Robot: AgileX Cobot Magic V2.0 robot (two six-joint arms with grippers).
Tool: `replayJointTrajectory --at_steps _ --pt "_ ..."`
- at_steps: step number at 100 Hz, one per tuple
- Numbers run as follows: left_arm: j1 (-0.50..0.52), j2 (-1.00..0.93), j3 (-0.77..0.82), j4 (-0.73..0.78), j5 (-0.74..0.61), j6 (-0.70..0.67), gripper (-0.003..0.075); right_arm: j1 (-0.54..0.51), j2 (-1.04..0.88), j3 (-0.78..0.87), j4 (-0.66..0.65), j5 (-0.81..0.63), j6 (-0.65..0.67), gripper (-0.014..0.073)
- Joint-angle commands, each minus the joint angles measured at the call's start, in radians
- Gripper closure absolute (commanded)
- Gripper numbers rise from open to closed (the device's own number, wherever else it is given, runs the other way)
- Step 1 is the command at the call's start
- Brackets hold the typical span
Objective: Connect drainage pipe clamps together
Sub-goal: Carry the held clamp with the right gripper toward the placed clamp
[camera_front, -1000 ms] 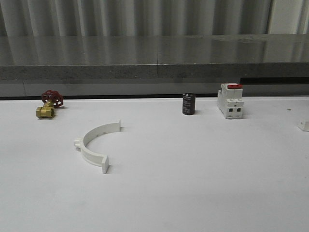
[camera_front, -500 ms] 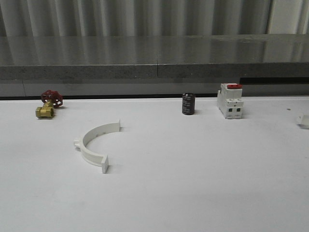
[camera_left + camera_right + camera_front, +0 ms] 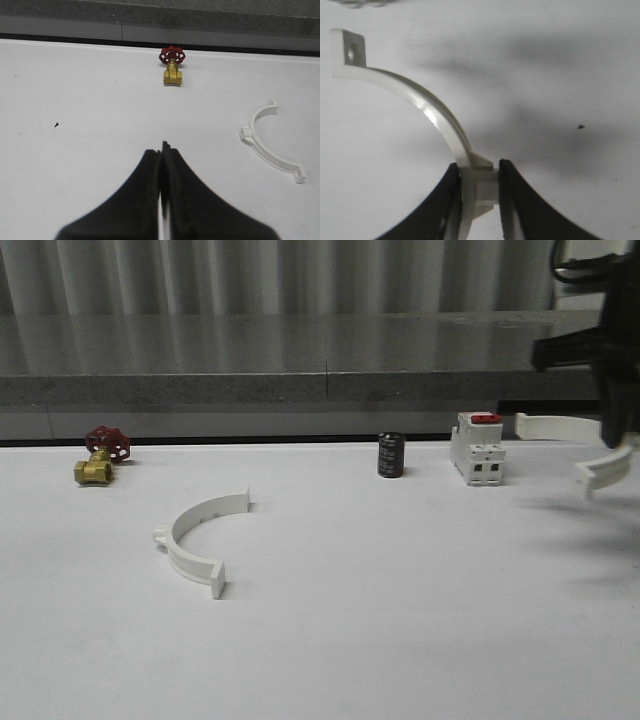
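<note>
Task at an early stage: the halves are well apart, not yet joined. One clamp (image 3: pixel 195 539) lies on the surface (image 3: pixel 400 620), left of centre. The right gripper (image 3: pixel 479 187) holds the other clamp (image 3: pixel 580 445) aloft, jaws closed on what looks like its middle lug. The left gripper (image 3: pixel 161 165) hangs empty, jaws closed, first clamp off to one side.

On your white surface (image 3: pixel 400 640) sit a brass valve with red handwheel (image 3: pixel 100 457) at far left, a small black cylinder (image 3: pixel 390 455), and beside it a white boxy switch block with red top (image 3: pixel 477 449).
</note>
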Motion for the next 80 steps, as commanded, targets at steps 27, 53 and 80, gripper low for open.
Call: replayJointTrajectory --at_steps 27,53,80 --pt "0.000 0.003 -0.027 0.001 -0.066 0.004 0.0741 0.228 0.004 -0.128 -0.030 -0.055 0.281 0.0498" --pt "0.000 0.003 -0.027 0.001 -0.066 0.004 0.0741 0.362 0.130 -0.210 -0.030 -0.059 0.383 0.0498" --pt "0.000 0.003 -0.027 0.001 -0.066 0.004 0.0741 0.445 0.244 -0.308 -0.031 -0.076 0.425 0.0498"
